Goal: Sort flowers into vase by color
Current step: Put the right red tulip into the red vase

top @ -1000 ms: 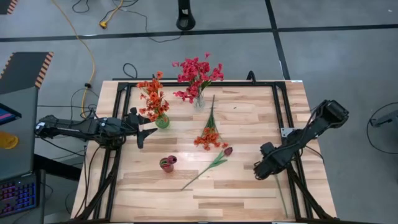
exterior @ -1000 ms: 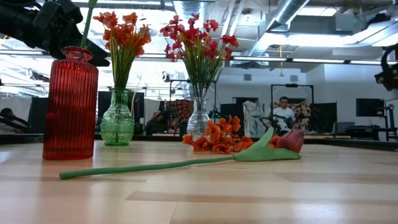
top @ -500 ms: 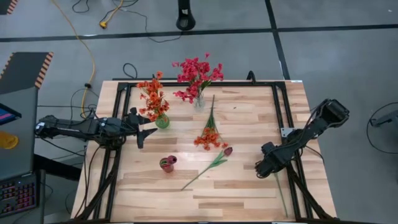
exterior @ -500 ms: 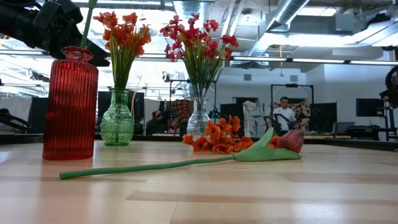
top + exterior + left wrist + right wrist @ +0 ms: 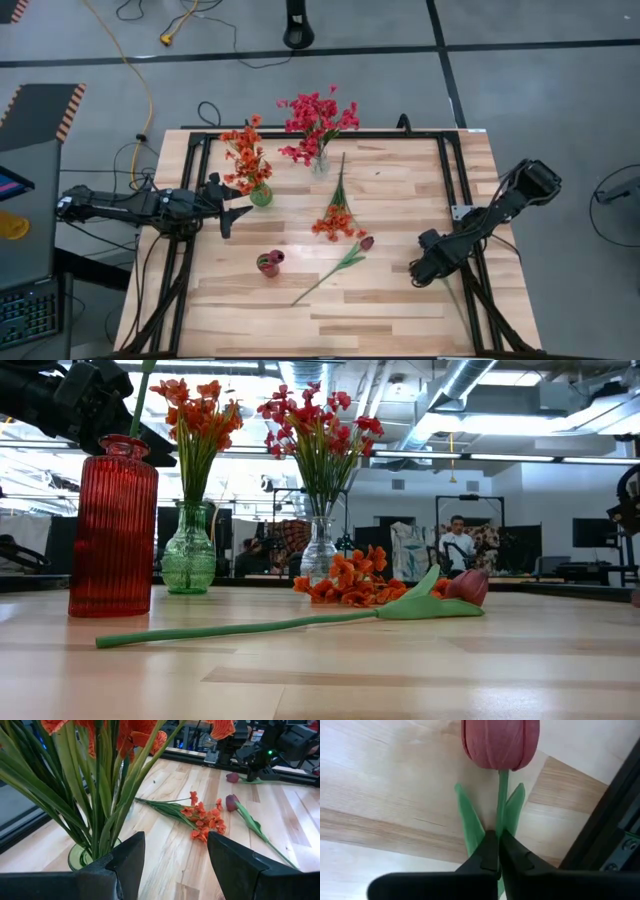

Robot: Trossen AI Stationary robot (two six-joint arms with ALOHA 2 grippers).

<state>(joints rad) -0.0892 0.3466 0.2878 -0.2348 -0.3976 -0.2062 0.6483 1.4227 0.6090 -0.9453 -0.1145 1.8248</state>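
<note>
My right gripper (image 5: 416, 272) is shut on a dark red tulip (image 5: 500, 742) near the table's right edge; its long green stem (image 5: 455, 305) trails toward the near edge. A second tulip (image 5: 366, 243) lies flat on the table in the middle, with an orange spray (image 5: 338, 222) lying beside it. The green vase (image 5: 261, 194) holds orange flowers, the clear vase (image 5: 320, 163) pink-red ones, and the red vase (image 5: 270, 263) a stem. My left gripper (image 5: 175, 855) hangs open beside the green vase, touching nothing. My right gripper pinches the tulip's stem (image 5: 500, 815) just below the bud, between its two leaves. The fingers (image 5: 487, 850) come from above, pointing steeply down, one on each side of the thin stem. The tulip lies low on the wooden table top, its bud (image 5: 232, 777) beside the gripper.
A black metal frame (image 5: 450, 170) runs around the table top, close to my right gripper. The strip along the near edge of the table (image 5: 350, 320) is mostly bare wood. A person (image 5: 457, 540) sits in the room behind the table.
My right gripper has sunk a little toward the table at the right edge. The vases and the loose flowers have stayed where they were.
</note>
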